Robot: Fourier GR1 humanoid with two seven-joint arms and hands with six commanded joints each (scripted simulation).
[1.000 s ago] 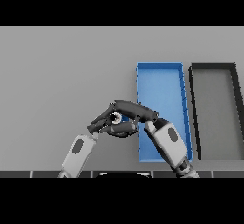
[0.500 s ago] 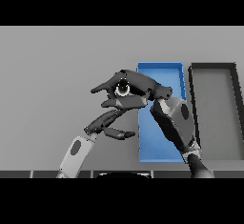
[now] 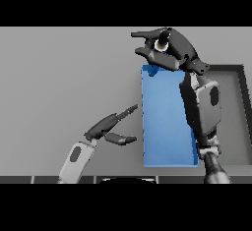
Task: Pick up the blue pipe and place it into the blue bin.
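the right hand [image 3: 170, 48] grips the pipe [image 3: 160, 44] with curled fingers above the 12 o'clock rim of the blue bin [image 3: 167, 127], positioned for release, while the left hand [image 3: 106, 127] hovers slack-fingered above the surface [image 3: 59, 77] at 9 o'clock.

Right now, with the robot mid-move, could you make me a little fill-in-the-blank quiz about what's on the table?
1. The right hand has its fingers curled round a small pipe, held above the far end of the ____ bin.
2. The left hand holds ____, its fingers relaxed over the table.
3. The dark bin stands on the blue bin's ____ side.
4. The blue bin has ____ lying on its floor yet.

Missing words: blue; nothing; right; nothing
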